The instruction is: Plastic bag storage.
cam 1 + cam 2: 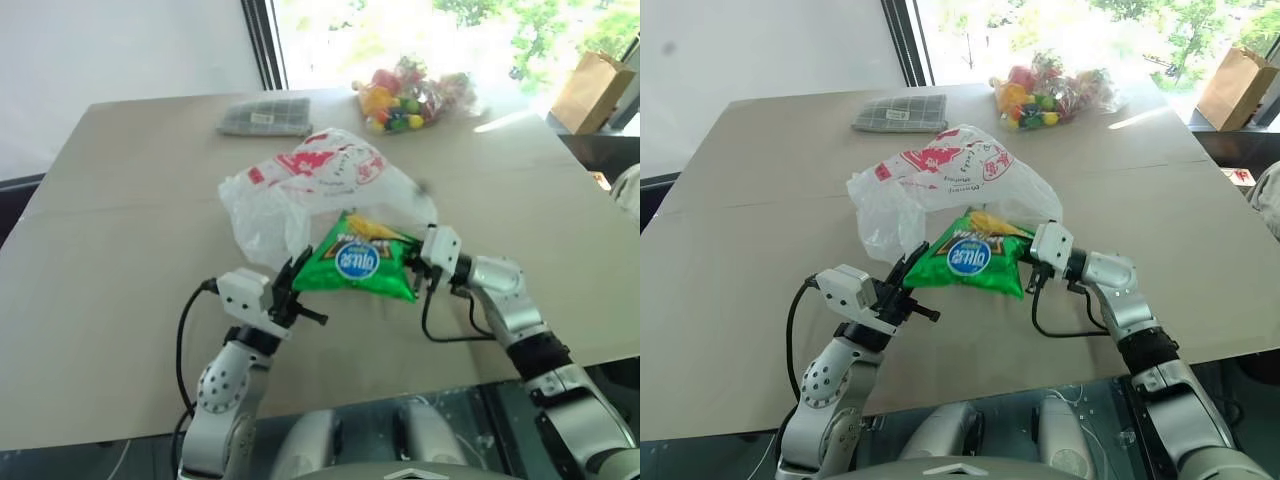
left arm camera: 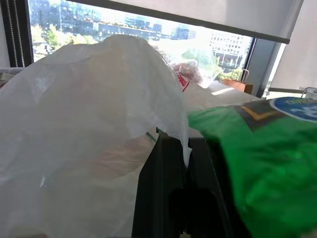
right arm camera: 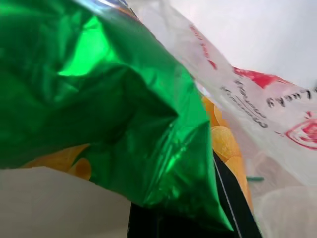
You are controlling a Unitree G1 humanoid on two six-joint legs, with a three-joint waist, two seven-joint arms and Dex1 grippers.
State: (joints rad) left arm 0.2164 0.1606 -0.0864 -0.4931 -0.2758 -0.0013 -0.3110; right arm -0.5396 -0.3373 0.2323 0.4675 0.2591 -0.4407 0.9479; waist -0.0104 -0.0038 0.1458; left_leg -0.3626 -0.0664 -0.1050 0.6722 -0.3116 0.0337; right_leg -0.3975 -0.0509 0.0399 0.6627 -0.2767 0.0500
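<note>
The plastic bag (image 1: 310,180), thin white film with red prints, lies crumpled in the middle of the table (image 1: 120,220). My left gripper (image 1: 297,270) is at the bag's near edge, shut on a fold of its film (image 2: 184,144). A shiny green snack packet (image 1: 358,262) hangs at the bag's near side, partly against the film. My right gripper (image 1: 413,258) is shut on the packet's right end, pointing leftward. In the right wrist view the green packet (image 3: 109,99) lies across the fingers, with the bag's printed film (image 3: 257,104) behind it.
A clear bag of colourful small items (image 1: 415,95) lies at the table's far edge by the window. A flat grey patterned pack (image 1: 265,118) lies at the back left. A brown paper bag (image 1: 592,90) stands beyond the table's right corner.
</note>
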